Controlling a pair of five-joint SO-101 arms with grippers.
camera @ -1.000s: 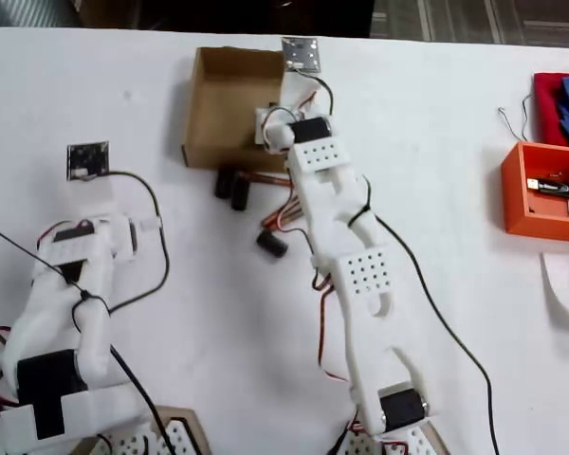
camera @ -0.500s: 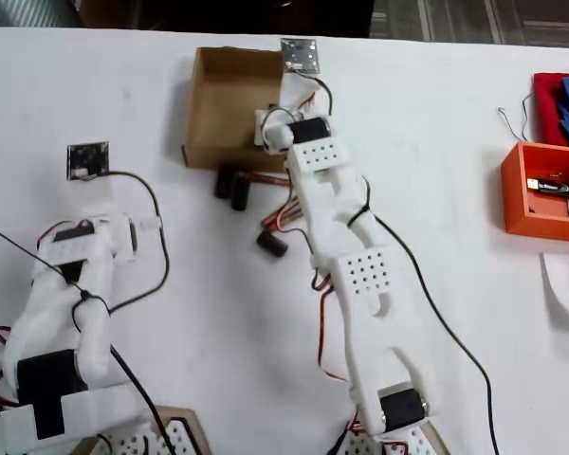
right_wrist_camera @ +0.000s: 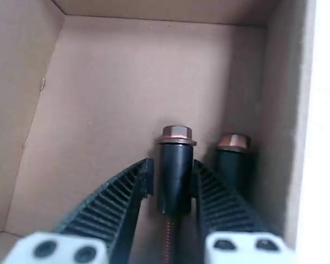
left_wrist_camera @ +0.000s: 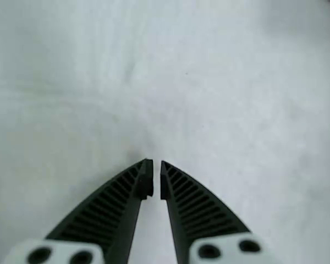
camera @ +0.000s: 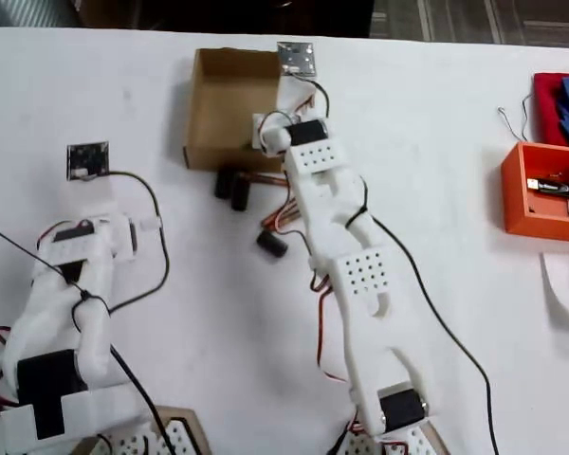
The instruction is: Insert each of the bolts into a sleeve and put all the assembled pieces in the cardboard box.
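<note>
Little has shifted since a second ago: the right arm's wrist has edged slightly further over the cardboard box, while the left arm has kept its place; from the high view, the right arm stretches across the table with its wrist above the box's near right corner, the left arm sits folded well apart from it, and three dark cylinders, probably sleeves yet to be filled, lie on the table just outside the box

From the left wrist view, the left gripper hangs over bare table with its jaws almost together, a thin slit between them and nothing held

From the right wrist view, the right gripper is inside the box with its jaws pressed on either side of an assembled piece, a black sleeve held flat with the copper bolt head at the far end and thread showing at the near end; a second assembled piece lies just beside it against the box wall

The step looks like setting this piece down; best to lower until it rests on the box floor, part the jaws only a little so the far one does not knock the neighbour, then lift straight up clear of the wall
</note>
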